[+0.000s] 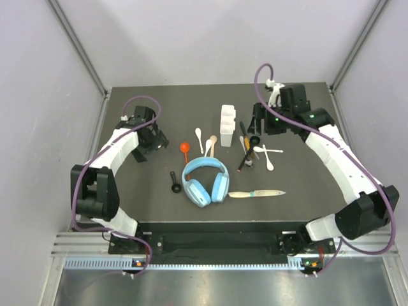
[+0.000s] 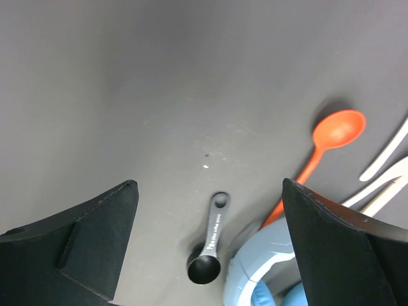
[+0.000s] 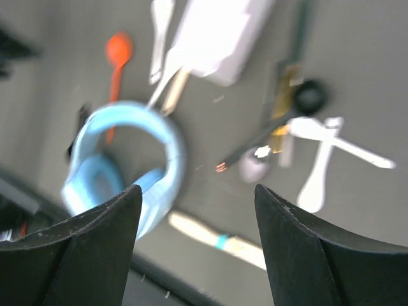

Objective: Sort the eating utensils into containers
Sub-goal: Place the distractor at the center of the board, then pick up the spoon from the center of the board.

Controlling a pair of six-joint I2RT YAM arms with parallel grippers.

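Observation:
The white caddy (image 1: 227, 124) stands at the table's middle back. Around it lie utensils: an orange-red spoon (image 1: 184, 150), white spoons (image 1: 199, 139) left of the caddy, and more white spoons (image 1: 268, 153) beside a black scoop (image 1: 254, 139) and dark sticks on the right. Another black scoop (image 1: 174, 182) lies left of the headphones. A pale knife (image 1: 257, 193) lies nearer the front. My left gripper (image 1: 158, 140) hovers open over bare table near the black scoop (image 2: 210, 245) and the orange spoon (image 2: 331, 137). My right gripper (image 1: 258, 121) hangs open and empty just right of the caddy (image 3: 223, 38); its view is blurred.
Light-blue headphones (image 1: 205, 180) lie in the middle, over the orange spoon's handle and close to the left black scoop. Grey walls with metal posts enclose the table on three sides.

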